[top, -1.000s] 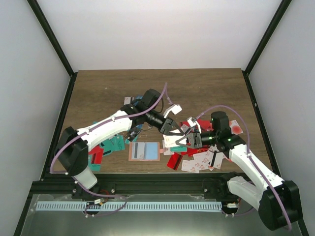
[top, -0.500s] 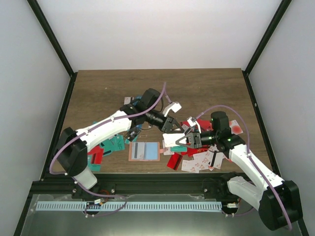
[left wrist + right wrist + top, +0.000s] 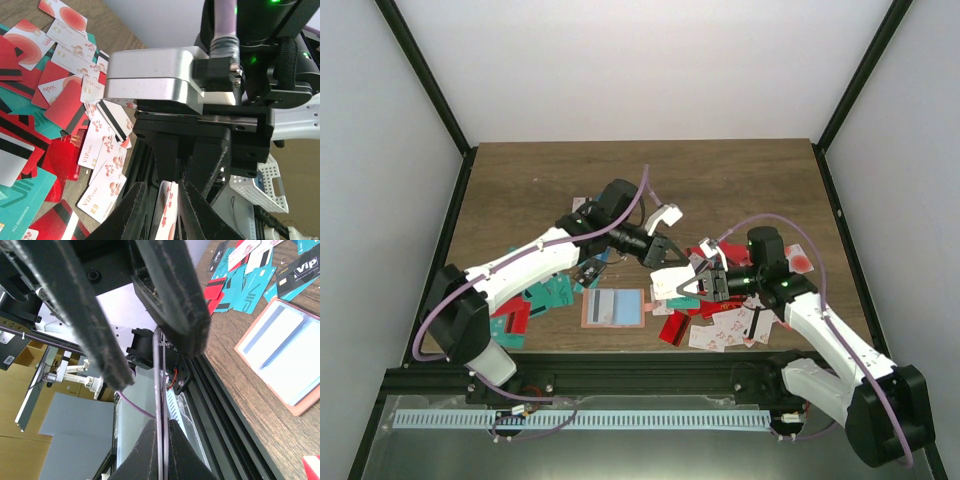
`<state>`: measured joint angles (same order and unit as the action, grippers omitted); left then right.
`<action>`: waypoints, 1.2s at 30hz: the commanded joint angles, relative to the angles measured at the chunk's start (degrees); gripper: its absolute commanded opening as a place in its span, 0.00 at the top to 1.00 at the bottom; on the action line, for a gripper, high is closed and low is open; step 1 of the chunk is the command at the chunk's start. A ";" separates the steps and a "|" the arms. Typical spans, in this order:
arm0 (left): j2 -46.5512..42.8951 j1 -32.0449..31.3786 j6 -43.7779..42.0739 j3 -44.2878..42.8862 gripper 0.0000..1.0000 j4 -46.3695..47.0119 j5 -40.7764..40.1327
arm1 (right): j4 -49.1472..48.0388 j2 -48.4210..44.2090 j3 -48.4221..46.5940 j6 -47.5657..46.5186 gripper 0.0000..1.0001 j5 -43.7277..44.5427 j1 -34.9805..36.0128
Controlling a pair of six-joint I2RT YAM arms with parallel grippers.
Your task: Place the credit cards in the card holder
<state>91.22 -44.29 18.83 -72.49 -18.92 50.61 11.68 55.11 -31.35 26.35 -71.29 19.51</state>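
Narrowed since a second ago, the left claw (image 3: 671, 263), slightly open, straddles the credit card (image 3: 666, 284) pinched tight by the right claw (image 3: 691, 288): a handover is beginning.

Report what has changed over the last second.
The left gripper has narrowed its jaws around the white card that the right gripper holds up. Whether they already pinch it cannot be told. The left arm has swung slightly left. Unchanged: the right gripper stays shut on that card, the card holder lies open, and the loose cards have not moved.
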 commanded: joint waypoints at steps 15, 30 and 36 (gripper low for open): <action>1.00 -0.29 -2.70 0.04 0.96 -1.12 3.75 | 0.34 1.49 -3.17 -0.22 0.99 2.64 0.39; 10.30 1.00 1.18 -0.58 0.96 9.49 -0.32 | 5.40 1.80 2.48 6.69 0.73 28.46 0.36; 17.70 1.17 1.07 -3.30 0.96 11.75 -2.04 | 7.05 4.20 3.40 9.32 0.46 36.76 0.33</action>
<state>105.75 -43.38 19.77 -72.88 -10.74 48.86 17.56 58.26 -27.97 33.45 -42.78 19.70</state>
